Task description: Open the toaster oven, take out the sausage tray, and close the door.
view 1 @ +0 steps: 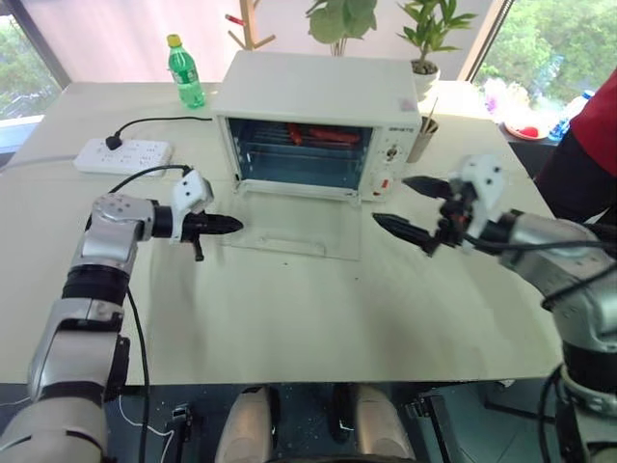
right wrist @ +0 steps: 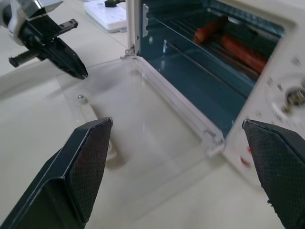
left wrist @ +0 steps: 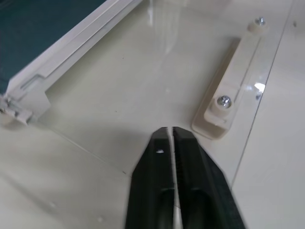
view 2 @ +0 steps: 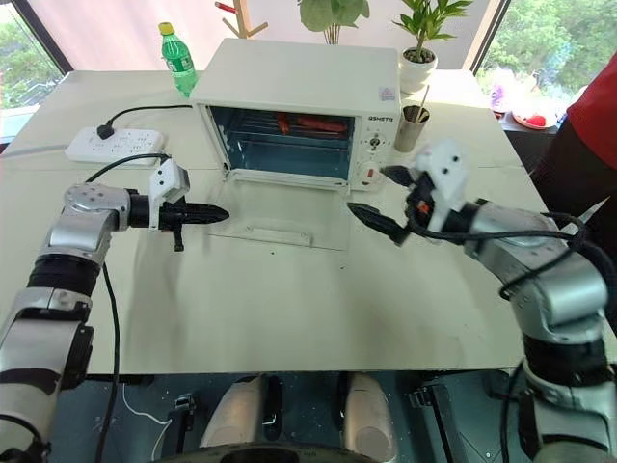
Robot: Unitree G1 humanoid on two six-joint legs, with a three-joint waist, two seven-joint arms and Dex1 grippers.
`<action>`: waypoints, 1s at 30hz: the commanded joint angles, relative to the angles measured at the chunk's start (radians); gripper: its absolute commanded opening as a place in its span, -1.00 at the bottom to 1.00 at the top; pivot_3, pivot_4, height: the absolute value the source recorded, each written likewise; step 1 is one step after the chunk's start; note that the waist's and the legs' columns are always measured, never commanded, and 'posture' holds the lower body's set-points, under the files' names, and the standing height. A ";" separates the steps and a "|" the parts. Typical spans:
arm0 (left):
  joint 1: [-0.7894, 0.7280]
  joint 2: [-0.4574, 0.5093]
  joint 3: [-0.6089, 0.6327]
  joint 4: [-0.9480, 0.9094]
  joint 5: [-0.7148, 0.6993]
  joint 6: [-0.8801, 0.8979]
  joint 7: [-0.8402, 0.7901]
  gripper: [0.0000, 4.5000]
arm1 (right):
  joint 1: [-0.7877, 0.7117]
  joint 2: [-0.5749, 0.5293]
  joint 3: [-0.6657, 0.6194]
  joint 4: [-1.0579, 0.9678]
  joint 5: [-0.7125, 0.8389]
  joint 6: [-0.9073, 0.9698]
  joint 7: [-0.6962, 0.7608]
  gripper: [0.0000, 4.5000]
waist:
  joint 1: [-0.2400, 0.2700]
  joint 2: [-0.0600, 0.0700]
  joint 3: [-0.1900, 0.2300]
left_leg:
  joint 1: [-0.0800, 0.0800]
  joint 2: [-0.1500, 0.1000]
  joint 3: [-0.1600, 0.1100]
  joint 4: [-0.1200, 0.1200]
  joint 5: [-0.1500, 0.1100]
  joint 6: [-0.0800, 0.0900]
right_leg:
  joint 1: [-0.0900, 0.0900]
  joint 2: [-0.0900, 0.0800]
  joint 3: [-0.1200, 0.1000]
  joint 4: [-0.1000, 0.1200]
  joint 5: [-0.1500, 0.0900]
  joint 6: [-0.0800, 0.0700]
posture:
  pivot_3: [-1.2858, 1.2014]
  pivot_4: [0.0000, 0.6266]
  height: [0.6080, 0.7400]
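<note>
- The toaster oven (view 1: pixel 318 101) stands at the far middle of the table (view 1: pixel 289 318), its knobs and red switch on its right side.
- The door (view 1: pixel 294 227) is fully open and lies flat on the table in front of the oven cavity, glass pane up, with its long white bar handle (left wrist: pixel 228 90) at the near edge.
- The sausage tray (view 1: pixel 323 137) is inside the oven, on the upper rack level toward the back; two reddish-brown sausages (right wrist: pixel 233 45) lie on it. How much of the tray itself can be seen is limited; the sausages are plain.
- The left gripper (view 1: pixel 227 226) hovers at the left edge of the open door, pointing right, over the glass near the handle's left end. Its fingers are close together with only a thin slit between them, and they hold nothing.
- The right gripper (view 1: pixel 405 207) hovers off the door's right edge, in front of the oven's control panel, pointing left. Its fingers are spread wide and empty.
- Neither gripper touches the door or the oven.
- A white power strip (view 1: pixel 123 154) lies at the far left of the table, a green bottle (view 1: pixel 185 72) stands behind it.
- A cup (view 1: pixel 422 137) stands just right of the oven.
</note>
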 commanded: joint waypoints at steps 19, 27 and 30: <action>-0.047 0.060 0.137 -0.367 -0.336 0.481 0.140 0.98 | -0.625 0.346 0.537 1.136 -0.844 -0.818 -0.266 1.00 | -0.027 0.001 0.000 | 0.000 0.000 0.000 -0.001 0.003 -0.005 | -0.001 0.000 0.000 0.000 0.000 0.000 | 0.03 -0.52 0.65; -0.121 0.068 0.103 -0.230 -0.297 0.396 0.110 0.98 | -0.746 0.422 0.516 1.418 -0.900 -0.958 -0.330 1.00 | -0.029 0.001 0.001 | 0.000 0.000 0.001 -0.001 0.003 -0.006 | -0.001 0.000 0.000 0.000 0.000 0.000 | 0.03 -0.52 0.65; -0.143 0.065 0.096 -0.192 -0.286 0.375 0.102 0.98 | -0.776 0.443 0.514 1.476 -0.917 -0.984 -0.353 1.00 | -0.031 0.001 0.001 | 0.000 0.000 0.001 -0.001 0.003 -0.006 | -0.001 0.000 0.000 0.000 0.000 0.000 | 0.03 -0.52 0.65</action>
